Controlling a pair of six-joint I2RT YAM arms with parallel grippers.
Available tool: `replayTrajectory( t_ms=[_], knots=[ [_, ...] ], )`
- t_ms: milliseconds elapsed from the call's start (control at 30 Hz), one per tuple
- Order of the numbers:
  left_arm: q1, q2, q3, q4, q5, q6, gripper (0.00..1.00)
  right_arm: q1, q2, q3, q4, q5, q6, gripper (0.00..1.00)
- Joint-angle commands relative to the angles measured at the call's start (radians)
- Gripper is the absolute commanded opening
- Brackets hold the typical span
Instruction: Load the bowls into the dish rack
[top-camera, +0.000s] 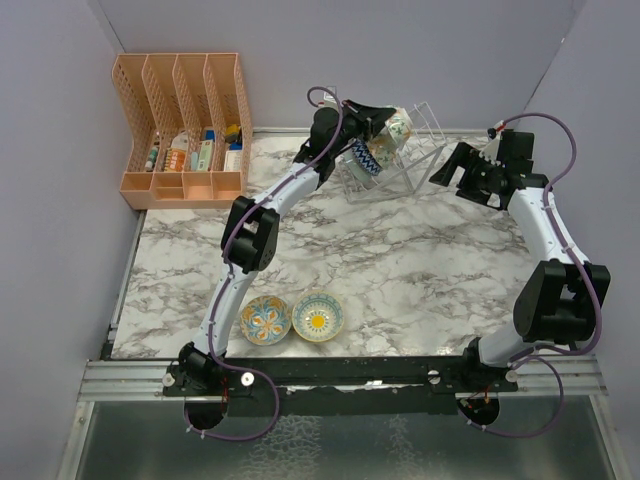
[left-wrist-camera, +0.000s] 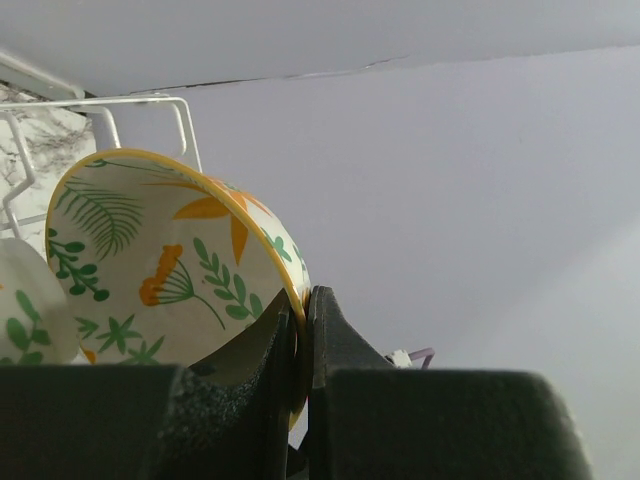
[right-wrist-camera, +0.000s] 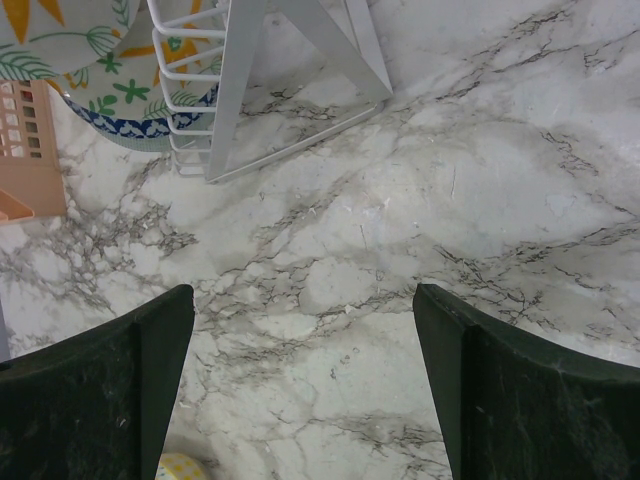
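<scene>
Top view: left arm stretches up to the dish rack at upper center of the frame. Left end effector sits over the rack's back part, clamped on a floral cream bowl that's tipped on edge.

Left wrist view: left end effector has both fingers together on the yellow rim of the floral cream bowl, one finger inside, one outside. The bowl fills the left half of the frame with its inside facing the cam. White rack wire runs above it. A second floral bowl peeks in at far left, just beside the first; can't tell if they touch.

A navy-and-white zigzag bowl stands on edge in the rack's left part, below-left of the held bowl.

Right end effector hangs just right of the rack. In its wrist view the right end effector has fingers wide apart w/ nothing between them, only the marble counter below. The rack's end is at upper left.

Lower center in the top view, a blue-orange bowl and a yellow bowl sit upright side by side on the counter, approx touching, well apart from the rack. An orange organizer is at upper left.
</scene>
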Motion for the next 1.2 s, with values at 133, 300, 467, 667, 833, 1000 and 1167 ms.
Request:
replayTrajectory(
  t_ms=[133, 300, 467, 667, 833, 1000, 1167],
  knots=[
    [0.001, 0.004, 0.032, -0.038, 0.022, 0.018, 0.00, -0.006, 0.012, 0.024, 0.000, 0.009, -0.013, 0.91],
    [0.001, 0.011, 0.030, -0.022, 0.021, 0.038, 0.00, -0.006, 0.013, 0.022, 0.002, 0.004, -0.013, 0.91],
    [0.002, 0.044, 0.072, -0.034, 0.033, 0.045, 0.00, -0.006, 0.016, 0.021, 0.003, -0.002, -0.011, 0.91],
    [0.002, 0.057, 0.090, -0.059, 0.034, 0.060, 0.00, -0.006, 0.018, 0.021, 0.004, -0.001, -0.013, 0.91],
    [0.007, 0.065, 0.103, -0.092, 0.037, 0.060, 0.03, -0.006, 0.017, 0.016, 0.006, -0.001, -0.012, 0.91],
    [0.012, 0.074, 0.129, -0.131, 0.049, 0.065, 0.17, -0.007, 0.021, 0.015, 0.006, -0.002, -0.011, 0.91],
    [0.016, 0.061, 0.118, -0.148, 0.050, 0.078, 0.26, -0.006, 0.022, 0.015, 0.007, -0.002, -0.010, 0.91]
  ],
)
